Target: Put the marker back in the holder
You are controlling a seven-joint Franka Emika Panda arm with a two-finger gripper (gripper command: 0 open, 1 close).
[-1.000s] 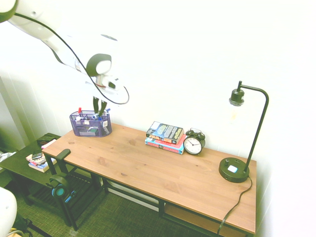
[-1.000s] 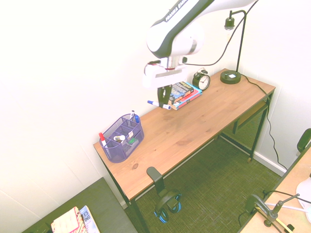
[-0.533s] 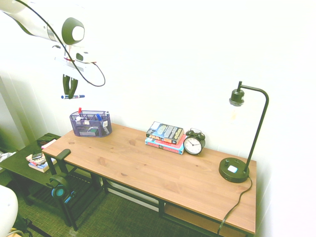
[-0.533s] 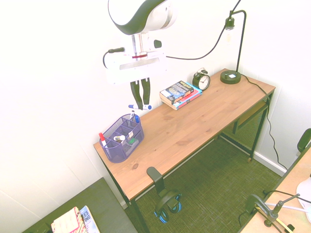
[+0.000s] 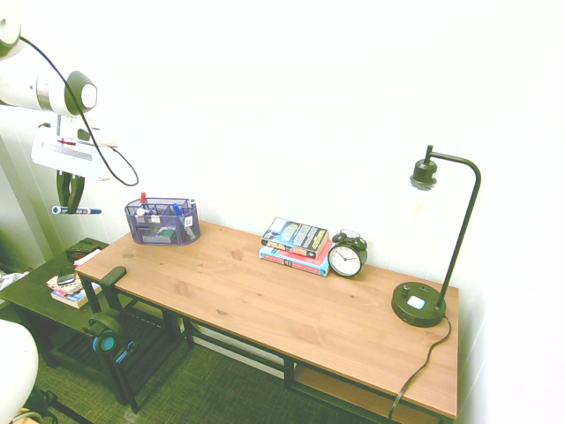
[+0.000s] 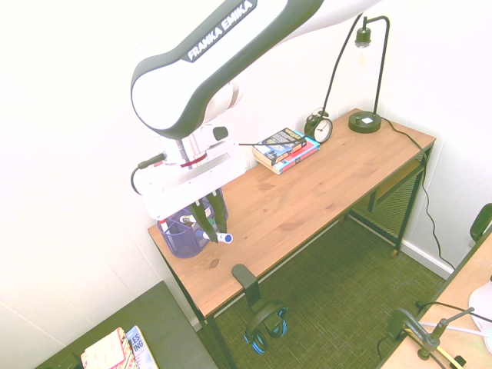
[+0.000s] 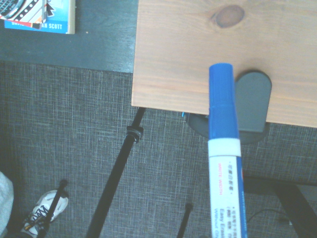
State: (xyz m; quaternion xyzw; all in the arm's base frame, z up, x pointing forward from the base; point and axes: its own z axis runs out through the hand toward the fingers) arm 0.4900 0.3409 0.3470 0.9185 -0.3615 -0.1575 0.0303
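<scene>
My gripper hangs beyond the left end of the wooden desk, left of the holder and higher than it. It is shut on the marker, which lies level across the fingers with its dark blue cap sticking out. The purple mesh holder stands at the desk's back left corner with red-capped and blue-capped pens upright in it. In the second exterior view the gripper and the marker cover part of the holder. The wrist view shows the marker over the desk's corner.
A stack of books, an alarm clock and a black desk lamp stand along the desk's back. Headphones hang from a clamp hook at the left front edge. A low dark side table with books is below my gripper.
The arm swung left from above the holder to beyond the desk's left end, carrying the marker with it. The holder and other desk items stayed put.
</scene>
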